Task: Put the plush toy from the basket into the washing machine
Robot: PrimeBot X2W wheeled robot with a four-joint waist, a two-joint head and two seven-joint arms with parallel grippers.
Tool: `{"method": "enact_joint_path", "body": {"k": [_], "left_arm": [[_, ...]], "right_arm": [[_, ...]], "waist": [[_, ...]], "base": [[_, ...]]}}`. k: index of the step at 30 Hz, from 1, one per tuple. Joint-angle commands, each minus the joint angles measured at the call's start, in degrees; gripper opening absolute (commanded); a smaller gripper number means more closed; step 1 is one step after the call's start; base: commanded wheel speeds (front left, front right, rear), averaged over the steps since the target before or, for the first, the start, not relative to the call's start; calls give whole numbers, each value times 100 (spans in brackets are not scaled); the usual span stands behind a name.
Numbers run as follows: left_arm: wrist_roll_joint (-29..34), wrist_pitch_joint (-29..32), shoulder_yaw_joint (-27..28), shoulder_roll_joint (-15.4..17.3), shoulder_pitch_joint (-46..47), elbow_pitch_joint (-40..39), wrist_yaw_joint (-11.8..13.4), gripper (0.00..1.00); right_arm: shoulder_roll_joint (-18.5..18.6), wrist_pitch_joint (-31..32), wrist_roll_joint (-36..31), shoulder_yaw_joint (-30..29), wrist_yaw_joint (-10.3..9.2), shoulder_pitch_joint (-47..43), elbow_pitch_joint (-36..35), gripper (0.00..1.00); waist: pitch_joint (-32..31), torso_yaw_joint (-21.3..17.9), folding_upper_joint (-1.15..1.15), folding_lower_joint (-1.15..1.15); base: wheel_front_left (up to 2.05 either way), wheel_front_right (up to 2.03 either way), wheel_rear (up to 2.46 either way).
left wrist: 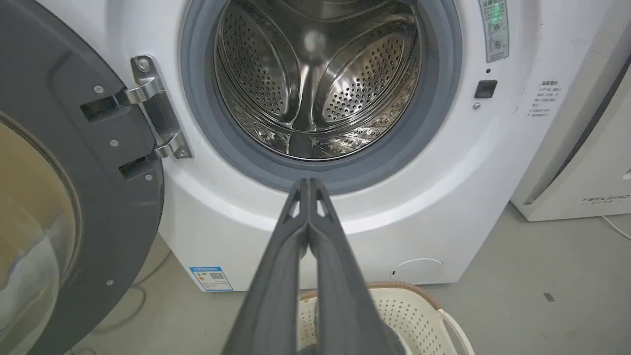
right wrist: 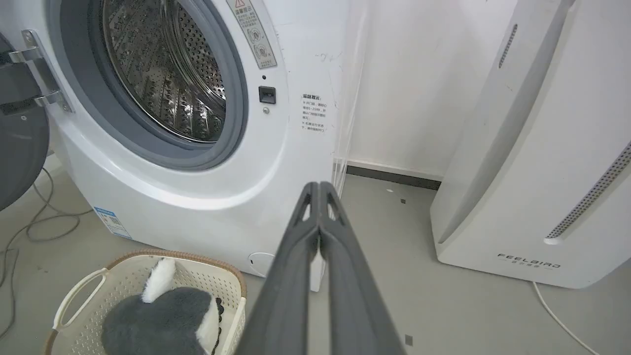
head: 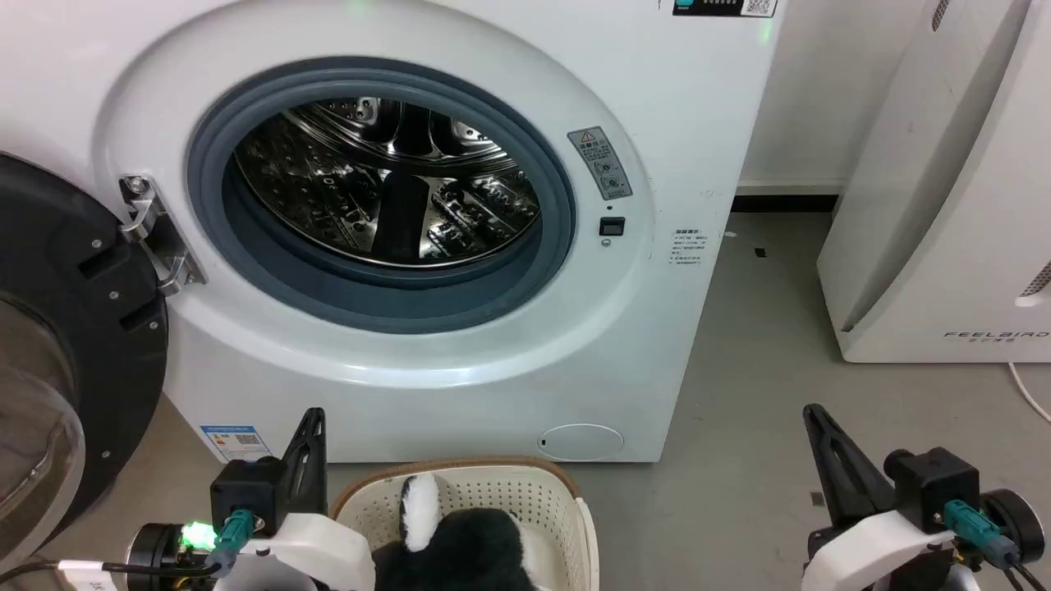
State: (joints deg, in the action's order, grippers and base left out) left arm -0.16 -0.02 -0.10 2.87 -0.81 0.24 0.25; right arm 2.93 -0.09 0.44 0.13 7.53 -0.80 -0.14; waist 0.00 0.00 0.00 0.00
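The black plush toy (head: 472, 538) with a white furry ear lies inside the cream basket (head: 493, 484) on the floor in front of the washing machine (head: 460, 353). The right wrist view shows the plush toy (right wrist: 162, 320) filling only part of the basket (right wrist: 217, 281). The machine's black door (head: 74, 328) hangs open to the left and the steel drum (head: 386, 180) holds nothing. My left gripper (head: 314, 414) is shut, just left of the basket; its fingers (left wrist: 308, 185) press together. My right gripper (head: 813, 410) is shut too, well right of the basket, holding nothing.
The white slanted FEELBIRD appliance (head: 944, 205) stands at the right, with a white cable (head: 1030, 394) on the grey floor beside it. Loose cables (right wrist: 34, 217) lie on the floor under the open door. Bare floor (head: 755, 345) lies between the machine and the appliance.
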Motion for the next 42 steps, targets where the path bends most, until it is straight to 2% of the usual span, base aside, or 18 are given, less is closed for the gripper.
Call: {"method": "enact_joint_path", "body": {"k": [1, 9, 10, 11, 12, 29, 42], "left_arm": [[16, 2, 10, 0, 81, -24, -25, 0], [16, 2, 10, 0, 81, -24, -25, 0], [0, -1, 0, 0, 0, 0, 0, 100], [-3, -3, -3, 0, -5, 4, 7, 0], [-5, -6, -5, 0, -5, 5, 8, 100], [-211, -233, -133, 0, -5, 109, 66, 100], [-414, -389, -267, 0, 110, 519, 58, 100]], "right_arm": [[-5, 9, -44, -13, -4, 80, 14, 0], [-5, 9, -44, -13, -4, 80, 14, 0], [0, -1, 1, 0, 0, 0, 0, 100], [0, -3, 8, 5, 1, -3, -1, 0], [0, -6, 11, 6, 1, -3, 0, 100], [-1, -232, 165, -120, 0, 0, -9, 100], [-1, -387, 245, -134, 0, 44, -64, 100]], "waist": [[0, 0, 0, 0], [0, 0, 0, 0], [0, 0, 0, 0], [1, 0, 0, 0], [1, 0, 0, 0], [79, -22, 0, 0], [272, -56, 0, 0]], "base": [[0, 0, 0], [0, 0, 0], [0, 0, 0], [0, 0, 0], [0, 0, 0], [0, 0, 0], [0, 0, 0]]}}
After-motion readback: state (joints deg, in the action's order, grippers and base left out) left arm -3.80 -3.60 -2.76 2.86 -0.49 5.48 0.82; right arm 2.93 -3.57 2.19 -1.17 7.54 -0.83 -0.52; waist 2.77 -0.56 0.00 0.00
